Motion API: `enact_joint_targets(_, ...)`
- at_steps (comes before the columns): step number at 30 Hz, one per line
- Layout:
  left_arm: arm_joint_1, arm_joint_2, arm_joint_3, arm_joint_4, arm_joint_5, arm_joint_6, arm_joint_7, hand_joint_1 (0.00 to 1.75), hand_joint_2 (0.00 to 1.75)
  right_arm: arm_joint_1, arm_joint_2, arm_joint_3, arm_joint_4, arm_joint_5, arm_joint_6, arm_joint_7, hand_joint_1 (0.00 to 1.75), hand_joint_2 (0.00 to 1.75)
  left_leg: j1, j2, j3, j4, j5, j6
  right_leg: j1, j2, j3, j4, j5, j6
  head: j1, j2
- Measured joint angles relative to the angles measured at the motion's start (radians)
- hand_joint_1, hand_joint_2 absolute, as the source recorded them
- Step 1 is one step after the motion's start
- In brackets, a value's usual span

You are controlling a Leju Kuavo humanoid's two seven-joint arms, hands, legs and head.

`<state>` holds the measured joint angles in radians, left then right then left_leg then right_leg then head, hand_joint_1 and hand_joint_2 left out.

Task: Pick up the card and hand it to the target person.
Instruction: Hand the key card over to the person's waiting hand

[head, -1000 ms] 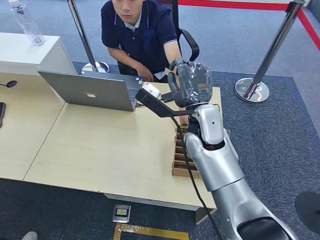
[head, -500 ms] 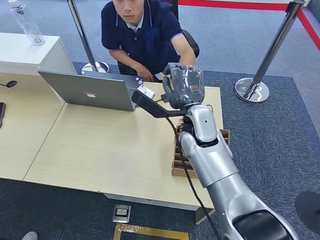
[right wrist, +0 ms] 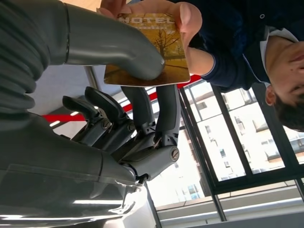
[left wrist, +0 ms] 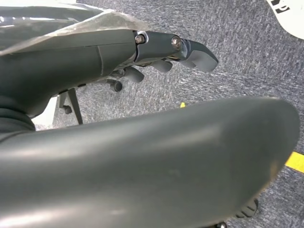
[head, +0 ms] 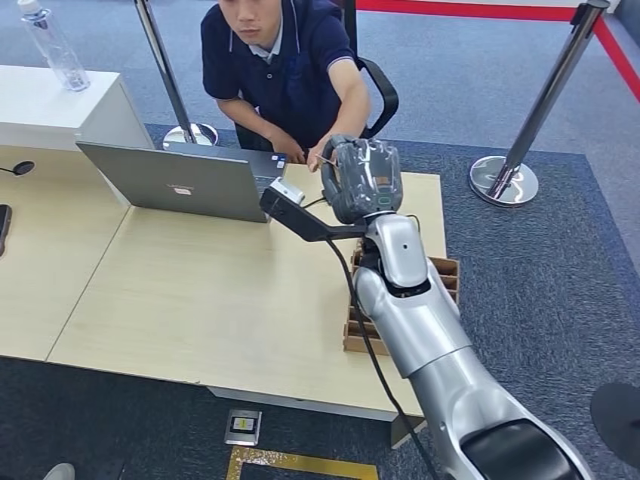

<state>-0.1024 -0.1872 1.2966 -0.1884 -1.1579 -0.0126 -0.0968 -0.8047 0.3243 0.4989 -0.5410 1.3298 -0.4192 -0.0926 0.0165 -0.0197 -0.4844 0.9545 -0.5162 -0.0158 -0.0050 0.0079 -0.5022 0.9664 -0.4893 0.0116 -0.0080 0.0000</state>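
My right hand [head: 361,178] is raised over the far edge of the desk, reaching toward the seated person [head: 283,60]. In the right wrist view its thumb and fingers [right wrist: 157,118] pinch a yellow hotel card [right wrist: 172,42] with a tree picture. The person's hand [right wrist: 181,16] also grips the card at its far end; in the head view that hand [head: 317,157] meets mine. My left hand [left wrist: 143,156] hangs beside my body over grey carpet, its fingers [left wrist: 186,47] stretched out with nothing in them.
A grey laptop [head: 181,180] stands open on the wooden desk [head: 211,300] in front of the person. A slotted wooden card box [head: 361,325] sits near the desk's right edge under my forearm. Stanchion bases [head: 503,180] stand on the carpet.
My right hand has carried the card only slightly left. The person's arm has come forward, and their hand now grips the card.
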Motion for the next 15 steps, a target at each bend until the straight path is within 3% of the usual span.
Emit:
enact_joint_targets(2,0.000,0.000,0.000,0.000,0.000,0.000,0.001,0.00,0.00,0.001,0.000,-0.001,0.002,-0.003,0.000,0.002,0.34,1.75,0.000,0.000,0.000,0.000,0.000,0.000,0.000,0.000,0.000,0.000,0.000,0.000,0.000,0.000)
enact_joint_targets(3,0.000,0.000,0.000,0.000,0.000,0.000,0.002,0.00,0.00,0.001,0.000,-0.002,0.002,-0.006,-0.001,0.002,0.00,1.75,0.000,0.000,0.000,0.000,0.000,0.000,0.000,0.000,0.000,0.000,0.000,0.000,0.000,0.000)
enact_joint_targets(5,0.000,0.001,0.000,0.000,0.001,0.000,0.003,0.00,0.00,0.004,0.001,-0.005,0.002,-0.023,-0.005,-0.004,0.00,1.75,0.000,0.000,0.000,0.000,0.000,0.000,0.000,0.000,0.000,0.000,0.000,0.000,0.000,0.000)
enact_joint_targets(9,0.000,0.001,0.000,0.000,0.009,0.000,0.006,0.00,0.00,0.036,0.002,-0.024,-0.024,-0.080,-0.027,-0.034,0.00,0.00,0.000,0.000,0.000,0.000,0.000,0.000,0.000,0.000,0.000,0.000,0.000,0.000,0.000,0.000)
enact_joint_targets(15,0.003,0.001,0.000,0.000,0.027,0.000,0.013,0.00,0.00,0.208,-0.020,-0.043,-0.234,-0.160,-0.025,-0.063,0.00,0.00,0.000,0.000,0.000,0.000,0.000,0.000,0.000,0.000,-0.001,-0.001,0.000,0.000,0.000,0.000)
